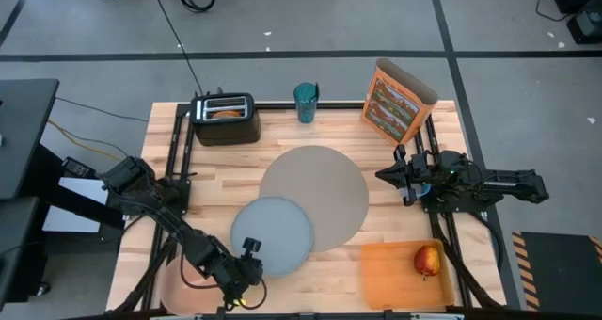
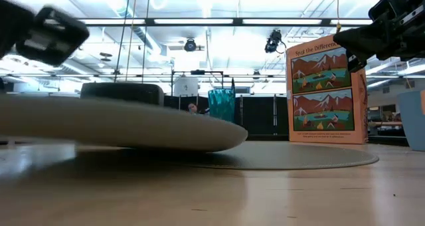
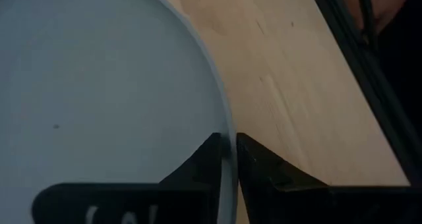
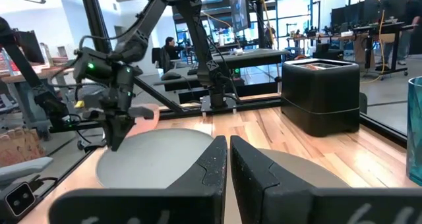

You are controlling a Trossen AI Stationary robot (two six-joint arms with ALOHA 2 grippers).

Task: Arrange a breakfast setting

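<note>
So the black toaster (image 1: pixel 226 119) at 11 o'clock has a toast ring (image 1: pixel 225 114) in its slot, and the flat orange tray (image 1: pixel 395 273) at 5 o'clock holds the red-yellow apple (image 1: pixel 428 260). The left gripper (image 3: pixel 227 151) is pinched on the rim of the round grey-blue plate (image 1: pixel 273 233), which sits at 7 o'clock overlapping the big round tan mat (image 1: pixel 320 193). Teal cup (image 1: pixel 306 102) at 12, orange cereal box (image 1: pixel 398 101) at 1. The right gripper (image 4: pixel 227 159) hangs at 3 with fingers closed on nothing.
</note>
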